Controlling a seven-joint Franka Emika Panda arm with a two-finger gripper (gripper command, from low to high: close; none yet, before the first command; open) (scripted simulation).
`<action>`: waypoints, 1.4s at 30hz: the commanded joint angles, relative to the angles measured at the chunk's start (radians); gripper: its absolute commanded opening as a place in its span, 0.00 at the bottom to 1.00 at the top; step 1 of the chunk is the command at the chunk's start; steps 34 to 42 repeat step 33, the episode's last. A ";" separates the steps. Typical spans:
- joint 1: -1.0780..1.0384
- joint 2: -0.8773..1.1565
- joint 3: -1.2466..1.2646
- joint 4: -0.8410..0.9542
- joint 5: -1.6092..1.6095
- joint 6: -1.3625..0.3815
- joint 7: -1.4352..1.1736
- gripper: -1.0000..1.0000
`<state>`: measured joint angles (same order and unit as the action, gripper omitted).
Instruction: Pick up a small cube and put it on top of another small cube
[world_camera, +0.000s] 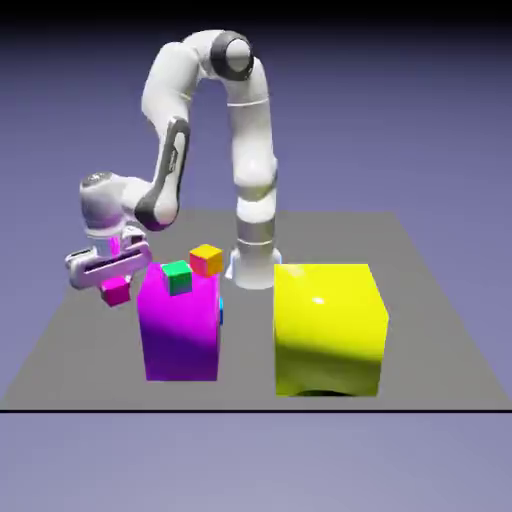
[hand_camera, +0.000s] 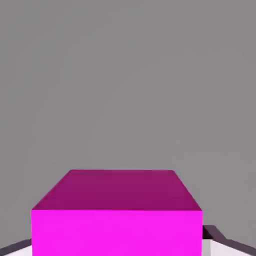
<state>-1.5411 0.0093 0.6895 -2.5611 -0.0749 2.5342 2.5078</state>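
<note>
The hand (world_camera: 112, 283) is clamped on the small pink cube (world_camera: 116, 291), which hangs between the fingers off the surface (world_camera: 80, 350), just beside the upper left edge of the big magenta block (world_camera: 181, 322) as the exterior view shows it. In the hand view the pink cube (hand_camera: 117, 215) fills the lower middle, wide enough to cover most of both fingers, which fits a firm, centred grip; only grey surface (hand_camera: 125, 75) lies beyond it, so nothing is under the hand at this point. The cube appears to be carried at about the height of the block's top, probably so that it can pass over the edge toward a small cube up there. On that top sits a tiny green cube (world_camera: 178, 277), and a tiny orange cube (world_camera: 206, 260) shows just behind it; whether the orange one rests on the block or beyond it I cannot tell. A sliver of blue (world_camera: 219, 305) shows at the block's right edge, too hidden to name. The count: three small cubes clearly seen, two big blocks, the magenta one and a yellow block (world_camera: 328, 328), and one arm.
</note>
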 joint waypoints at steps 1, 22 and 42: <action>0.023 -0.034 -0.016 0.006 0.020 -0.035 0.018 0.00; 0.779 -0.698 -0.346 -0.005 0.376 -0.595 0.361 0.00; 0.808 -0.665 -0.321 -0.105 0.397 -0.465 0.359 1.00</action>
